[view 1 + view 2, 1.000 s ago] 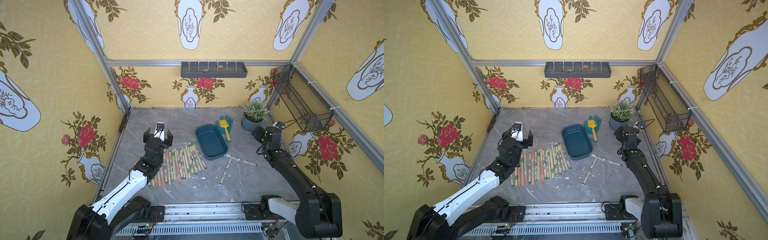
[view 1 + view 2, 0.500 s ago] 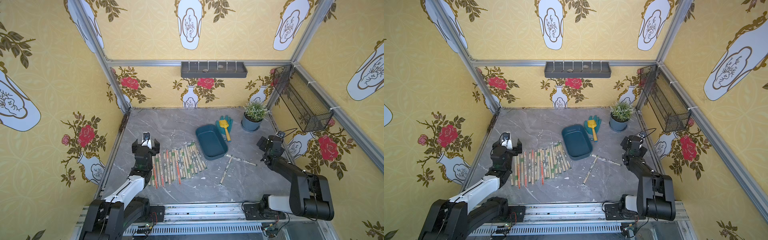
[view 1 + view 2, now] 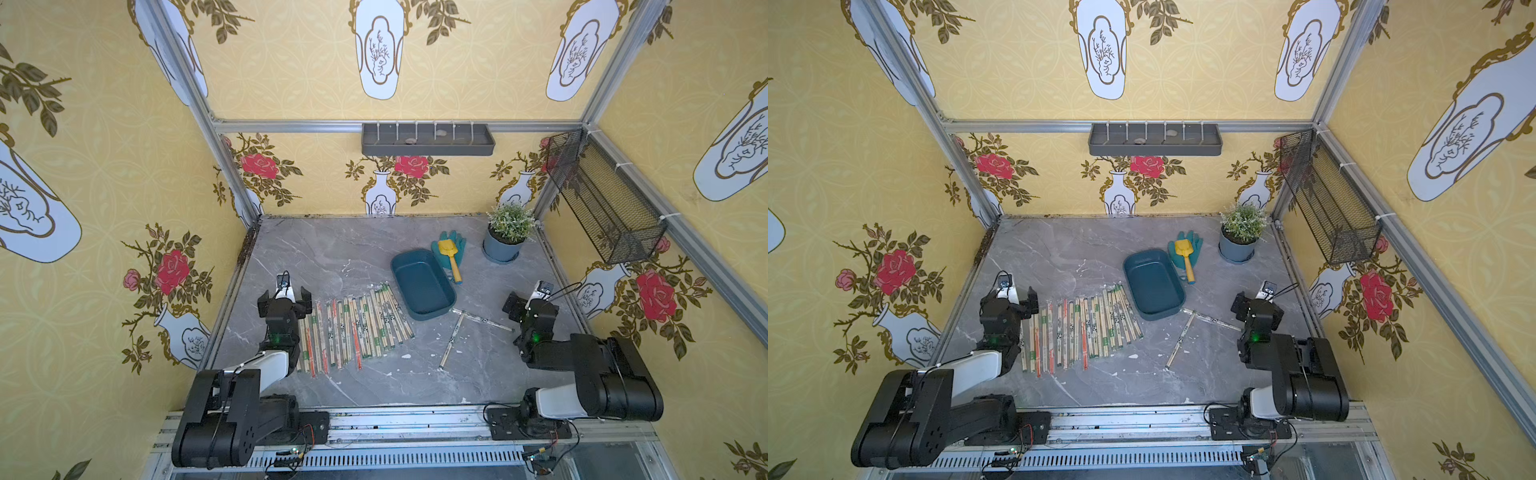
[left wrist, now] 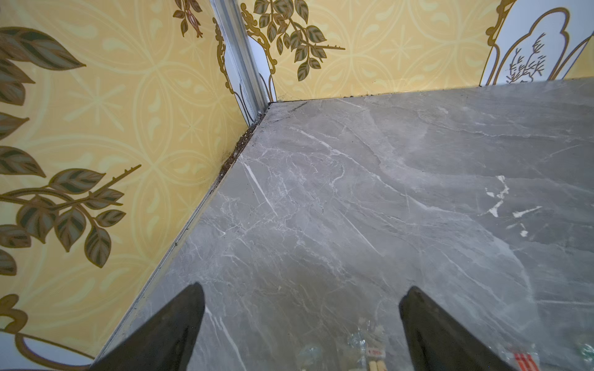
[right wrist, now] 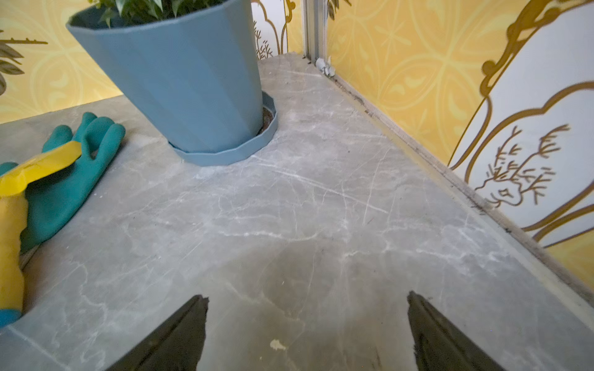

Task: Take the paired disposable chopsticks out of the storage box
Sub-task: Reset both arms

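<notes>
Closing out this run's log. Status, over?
Left gripper open, right gripper open, both empty. Storage box empty; paired chopsticks all out on the table. Nothing blocking.

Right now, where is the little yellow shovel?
In both top views, the yellow toy shovel lies on the teal glove, right of the storage box, beside the plant pot.

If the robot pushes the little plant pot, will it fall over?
Probably not easily: the plant pot stands upright in a wide saucer on the flat table. A push near its rim might tip it, since it widens upward. It looks like plastic, so likely light and apt to slide.
</notes>
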Controlling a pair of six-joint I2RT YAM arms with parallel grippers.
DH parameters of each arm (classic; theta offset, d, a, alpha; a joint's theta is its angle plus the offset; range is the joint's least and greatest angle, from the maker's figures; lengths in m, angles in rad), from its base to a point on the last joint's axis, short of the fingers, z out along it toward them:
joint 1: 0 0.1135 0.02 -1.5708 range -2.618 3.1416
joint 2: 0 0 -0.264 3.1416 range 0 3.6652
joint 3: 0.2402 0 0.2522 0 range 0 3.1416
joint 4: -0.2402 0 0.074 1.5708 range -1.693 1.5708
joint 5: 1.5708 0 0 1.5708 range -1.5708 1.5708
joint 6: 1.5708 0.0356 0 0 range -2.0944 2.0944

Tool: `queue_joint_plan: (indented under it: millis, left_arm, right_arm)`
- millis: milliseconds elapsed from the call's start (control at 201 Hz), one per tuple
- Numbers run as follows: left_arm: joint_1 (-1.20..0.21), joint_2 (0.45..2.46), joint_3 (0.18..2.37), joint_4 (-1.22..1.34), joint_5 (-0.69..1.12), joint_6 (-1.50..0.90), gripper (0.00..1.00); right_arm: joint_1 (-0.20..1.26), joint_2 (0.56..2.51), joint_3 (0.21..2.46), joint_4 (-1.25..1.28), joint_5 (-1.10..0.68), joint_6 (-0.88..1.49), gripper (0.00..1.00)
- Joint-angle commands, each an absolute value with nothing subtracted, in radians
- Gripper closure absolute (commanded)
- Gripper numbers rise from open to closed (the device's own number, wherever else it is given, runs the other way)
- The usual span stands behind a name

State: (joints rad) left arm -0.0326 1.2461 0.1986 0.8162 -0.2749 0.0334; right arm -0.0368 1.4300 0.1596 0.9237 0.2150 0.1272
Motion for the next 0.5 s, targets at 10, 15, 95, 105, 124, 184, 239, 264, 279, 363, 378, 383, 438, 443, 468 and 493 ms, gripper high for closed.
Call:
queue_joint_plan:
  millis: [10, 15, 95, 105, 124, 184, 239, 264, 279, 363, 378, 383, 438, 443, 468, 493]
  left_arm:
    - [-0.022, 1.255, 0.183, 0.878, -0.147, 0.023, 0.00]
    - [-0.022, 1.254, 0.182, 0.879, -0.146, 0.023, 0.00]
    - [-0.018, 1.263, 0.176, 0.892, -0.112, 0.033, 0.00]
    - [-0.018, 1.267, 0.176, 0.898, -0.111, 0.032, 0.00]
    - [-0.014, 1.273, 0.176, 0.905, -0.109, 0.031, 0.00]
    - [0.000, 1.288, 0.178, 0.927, -0.108, 0.020, 0.00]
    - [0.019, 1.294, 0.179, 0.931, -0.091, 0.010, 0.00]
    - [0.019, 1.291, 0.177, 0.936, -0.090, 0.009, 0.00]
    - [0.018, 1.288, 0.175, 0.937, -0.090, 0.010, 0.00]
    - [0.018, 1.270, 0.158, 0.945, -0.118, -0.001, 0.00]
    - [0.017, 1.267, 0.154, 0.950, -0.124, -0.002, 0.00]
    - [0.016, 1.266, 0.153, 0.951, -0.124, -0.002, 0.00]
    - [0.015, 1.269, 0.154, 0.954, -0.133, -0.004, 0.00]
    - [0.016, 1.271, 0.154, 0.954, -0.135, -0.004, 0.00]
    - [0.016, 1.278, 0.161, 0.953, -0.145, -0.010, 0.00]
    - [0.016, 1.282, 0.162, 0.958, -0.144, -0.007, 0.00]
  right_arm:
    - [-0.056, 1.437, 0.153, 1.084, 0.157, 0.114, 0.03]
    - [-0.056, 1.439, 0.152, 1.090, 0.157, 0.112, 0.03]
    - [-0.056, 1.425, 0.159, 1.051, 0.158, 0.123, 0.03]
    - [-0.056, 1.424, 0.159, 1.047, 0.157, 0.124, 0.03]
    - [-0.056, 1.424, 0.160, 1.050, 0.158, 0.124, 0.03]
    - [-0.057, 1.437, 0.155, 1.077, 0.158, 0.120, 0.03]
    - [-0.056, 1.433, 0.156, 1.071, 0.159, 0.121, 0.02]
    - [-0.056, 1.429, 0.155, 1.069, 0.161, 0.122, 0.03]
    - [-0.056, 1.428, 0.154, 1.067, 0.161, 0.121, 0.03]
    - [-0.056, 1.427, 0.153, 1.071, 0.163, 0.119, 0.02]
    - [-0.056, 1.428, 0.153, 1.070, 0.164, 0.118, 0.03]
    - [-0.055, 1.428, 0.153, 1.070, 0.164, 0.117, 0.03]
    - [-0.055, 1.428, 0.154, 1.069, 0.164, 0.118, 0.03]
    - [-0.054, 1.428, 0.154, 1.069, 0.164, 0.117, 0.03]
    - [-0.055, 1.429, 0.153, 1.071, 0.164, 0.118, 0.02]
    - [-0.054, 1.428, 0.154, 1.070, 0.166, 0.115, 0.03]
